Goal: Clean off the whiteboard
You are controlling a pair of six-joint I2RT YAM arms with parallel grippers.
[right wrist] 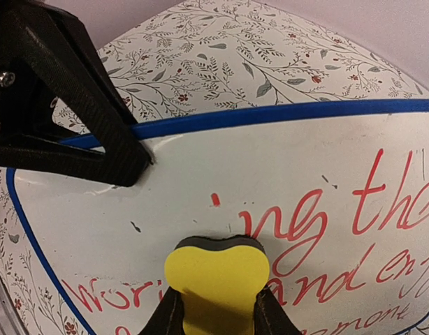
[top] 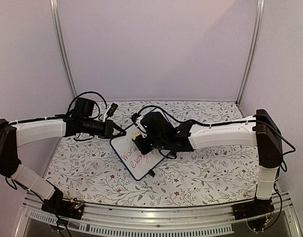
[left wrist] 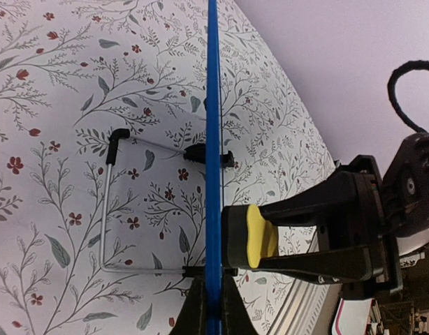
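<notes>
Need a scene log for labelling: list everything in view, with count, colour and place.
small rectangular whiteboard: one, white with a thin dark-blue frame and red handwriting, mid-table between the two grippers
foam eraser block: one, yellow with a dark backing, against the written face of the whiteboard
wire stand: one, silver with black ends, behind the whiteboard
table: one, white floral-print top, under everything
left gripper: one, black, shut on the whiteboard's blue edge
right gripper: one, black, shut on the eraser block
</notes>
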